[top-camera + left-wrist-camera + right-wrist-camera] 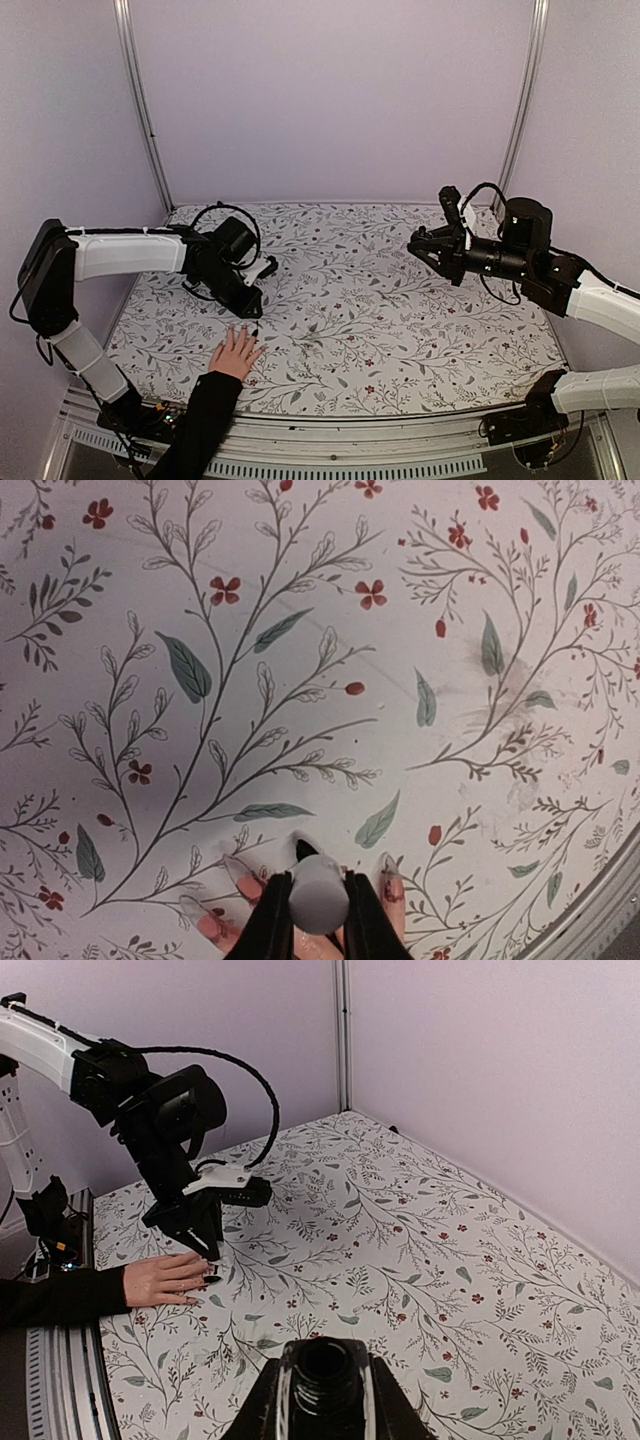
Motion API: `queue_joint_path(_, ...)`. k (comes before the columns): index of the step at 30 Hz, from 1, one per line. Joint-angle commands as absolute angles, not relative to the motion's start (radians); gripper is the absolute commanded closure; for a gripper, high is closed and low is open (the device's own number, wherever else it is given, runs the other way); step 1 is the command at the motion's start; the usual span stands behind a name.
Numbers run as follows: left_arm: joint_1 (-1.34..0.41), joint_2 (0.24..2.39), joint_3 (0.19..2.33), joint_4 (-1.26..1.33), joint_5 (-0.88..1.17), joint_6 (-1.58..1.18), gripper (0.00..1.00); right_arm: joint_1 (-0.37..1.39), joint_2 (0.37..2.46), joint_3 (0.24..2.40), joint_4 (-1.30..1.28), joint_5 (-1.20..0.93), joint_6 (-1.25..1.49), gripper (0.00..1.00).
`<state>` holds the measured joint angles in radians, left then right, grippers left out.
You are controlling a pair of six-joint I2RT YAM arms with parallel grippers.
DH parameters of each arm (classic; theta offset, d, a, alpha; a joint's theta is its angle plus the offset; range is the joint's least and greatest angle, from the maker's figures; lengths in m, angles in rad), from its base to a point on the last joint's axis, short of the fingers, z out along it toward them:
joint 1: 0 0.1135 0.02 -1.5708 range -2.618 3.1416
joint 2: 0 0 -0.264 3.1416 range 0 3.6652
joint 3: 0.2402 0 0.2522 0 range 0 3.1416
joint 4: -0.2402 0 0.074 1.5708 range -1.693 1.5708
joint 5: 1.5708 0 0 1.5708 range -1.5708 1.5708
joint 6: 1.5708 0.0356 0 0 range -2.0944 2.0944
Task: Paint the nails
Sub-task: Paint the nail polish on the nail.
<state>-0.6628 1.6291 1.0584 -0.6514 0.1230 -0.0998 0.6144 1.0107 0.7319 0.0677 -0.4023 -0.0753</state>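
A light-skinned hand (237, 352) with a black sleeve lies flat on the flowered cloth at the front left, fingers spread. My left gripper (318, 878) is shut on the grey brush cap (320, 908) right above the fingers. The dark brush tip rests on the second nail (302, 848) from the right, which is dark with polish. The neighbouring nails (390, 868) look long and mostly clear. From the right wrist the left gripper (200, 1238) stands over the fingertips of the hand (165, 1280). My right gripper (325, 1365), held high at the right (420, 245), is shut on the open dark bottle (325, 1395).
The flowered cloth (380, 320) covers the whole table between the two arms. Lilac walls with metal corner posts (140, 100) close the back and sides. The person's arm reaches in over the front rail (330, 430) at the left.
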Motion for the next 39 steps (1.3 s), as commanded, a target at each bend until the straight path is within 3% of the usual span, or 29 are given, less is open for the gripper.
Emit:
queue_joint_path(1, -0.659, 1.620, 1.037, -0.670, 0.124, -0.109, 1.00, 0.611, 0.992, 0.729, 0.087, -0.405, -0.072, 1.00)
queue_joint_path(39, -0.646, 1.687, 1.046, -0.655, 0.087, -0.088, 1.00, 0.611, 0.989, 0.727, 0.084, -0.395, -0.072, 1.00)
